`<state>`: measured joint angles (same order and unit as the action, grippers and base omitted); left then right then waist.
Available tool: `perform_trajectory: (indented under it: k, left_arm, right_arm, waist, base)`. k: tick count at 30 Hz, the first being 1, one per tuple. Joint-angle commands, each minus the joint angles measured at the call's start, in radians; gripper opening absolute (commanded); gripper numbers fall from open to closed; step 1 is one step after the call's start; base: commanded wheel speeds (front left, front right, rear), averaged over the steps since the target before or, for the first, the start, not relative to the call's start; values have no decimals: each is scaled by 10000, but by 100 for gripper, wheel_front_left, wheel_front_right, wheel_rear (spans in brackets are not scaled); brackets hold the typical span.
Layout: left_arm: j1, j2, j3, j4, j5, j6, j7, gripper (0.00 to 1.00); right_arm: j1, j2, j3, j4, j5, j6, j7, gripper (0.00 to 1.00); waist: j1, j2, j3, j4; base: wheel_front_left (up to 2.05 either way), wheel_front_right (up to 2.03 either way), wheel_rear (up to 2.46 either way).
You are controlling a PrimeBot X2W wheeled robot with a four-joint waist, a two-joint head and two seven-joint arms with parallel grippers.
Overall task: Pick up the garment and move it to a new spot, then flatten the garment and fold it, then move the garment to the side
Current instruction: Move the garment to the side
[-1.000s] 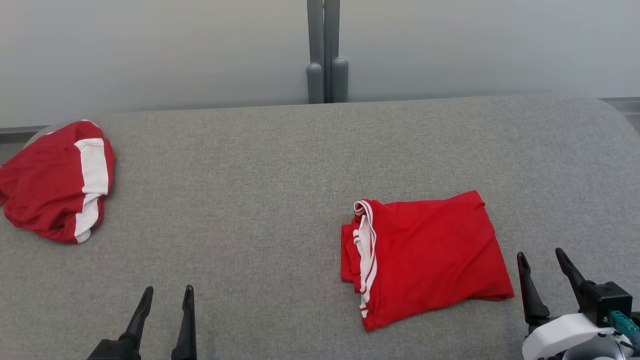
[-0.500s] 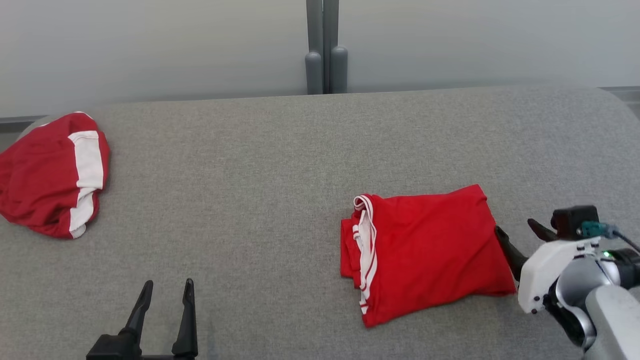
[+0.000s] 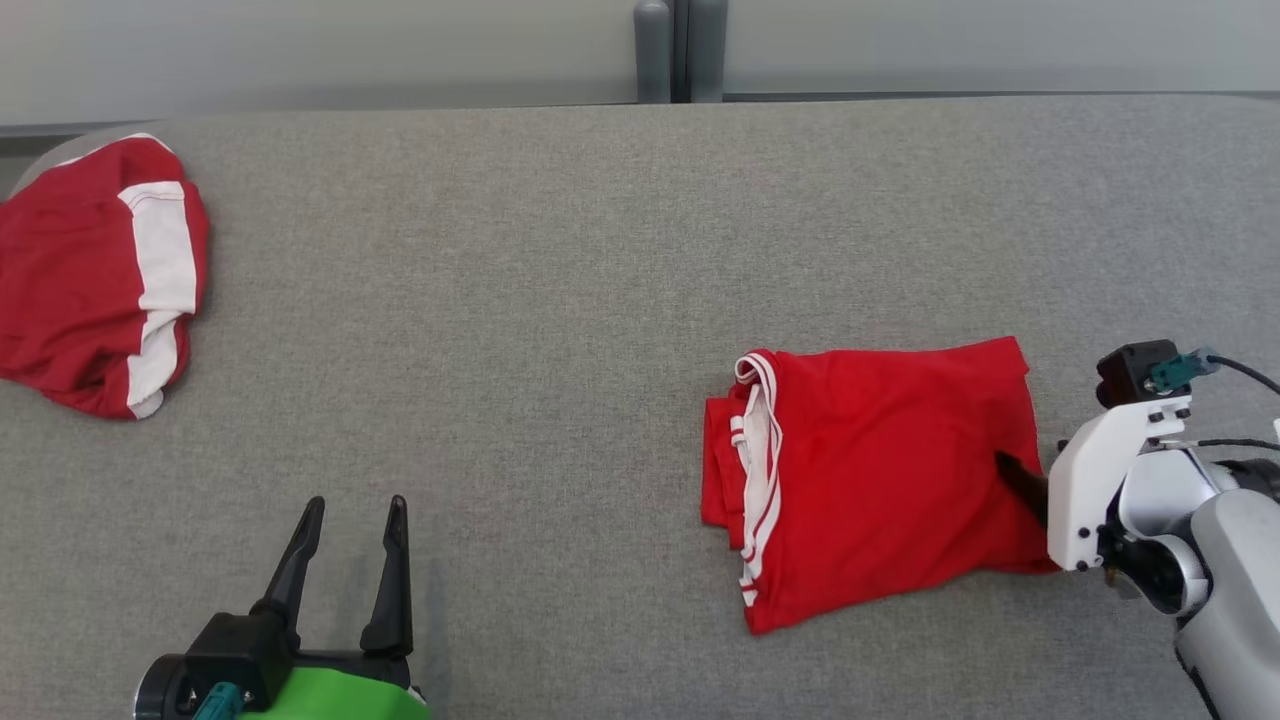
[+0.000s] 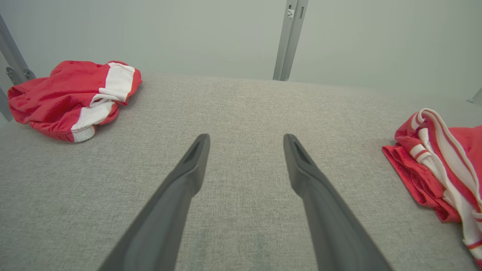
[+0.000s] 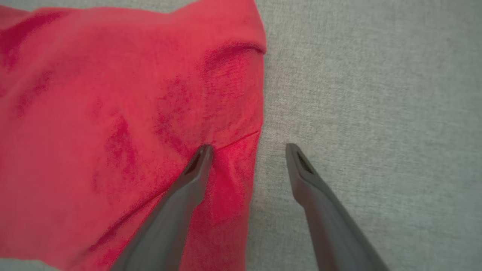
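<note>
A folded red garment (image 3: 880, 470) with white trim along its left edge lies flat on the grey padded surface (image 3: 560, 300), right of centre. It also shows at the right edge of the left wrist view (image 4: 444, 162). My right gripper (image 3: 1030, 472) is open at the garment's right edge. In the right wrist view, one finger (image 5: 180, 195) rests over the red cloth (image 5: 113, 113) and the other finger (image 5: 316, 188) is over bare grey fabric, so the gripper (image 5: 248, 148) straddles the hem. My left gripper (image 3: 358, 502) is open and empty near the front left, well away from the garment (image 4: 246, 137).
A second red garment with a broad white band (image 3: 90, 280) lies bunched at the far left edge (image 4: 71, 94). A grey post (image 3: 680, 50) stands behind the surface's back edge against a pale wall. Bare grey padding spans the middle between the two garments.
The head camera has tilted down, shifting the whole picture. My right arm has swung in from the lower right to the garment's right edge, fingers now pointing down at it. The garment has not moved.
</note>
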<state>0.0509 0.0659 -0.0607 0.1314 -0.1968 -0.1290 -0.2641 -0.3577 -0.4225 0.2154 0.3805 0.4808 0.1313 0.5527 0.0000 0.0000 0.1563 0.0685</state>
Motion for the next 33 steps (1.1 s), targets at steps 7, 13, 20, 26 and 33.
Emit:
perform_trajectory:
  k: [7,13,20,26,33]
  left_arm:
    - [-182,-53,135,17,-10,-31,1,100]
    - [-172,-33,199,-88,65,-31,1,100]
    - [-489,179,94,-399,157,-31,1,100]
    - [-1072,458,-209,-410,226,-32,1,100]
    - [-1675,753,-539,-223,267,-32,2,100]
  right_arm:
    - [-357,510,530,634,1648,-5,-434,4]
    - [-727,99,1177,649,2649,-9,-812,0]
    - [-1528,-135,1885,981,2956,-14,-1659,0]
    - [-2465,-503,2295,1528,2497,-12,-2722,0]
    - [-3972,-825,2401,2782,2161,-14,-3485,0]
  waist:
    - [0,0,346,247]
    - [0,0,351,-301]
    - [0,0,674,-2063]
    - [0,0,1310,-3084]
    - [0,0,2139,-3473]
  base:
    - [0,0,0]
    - [0,0,0]
    - [0,0,0]
    - [0,0,0]
    - [0,0,0]
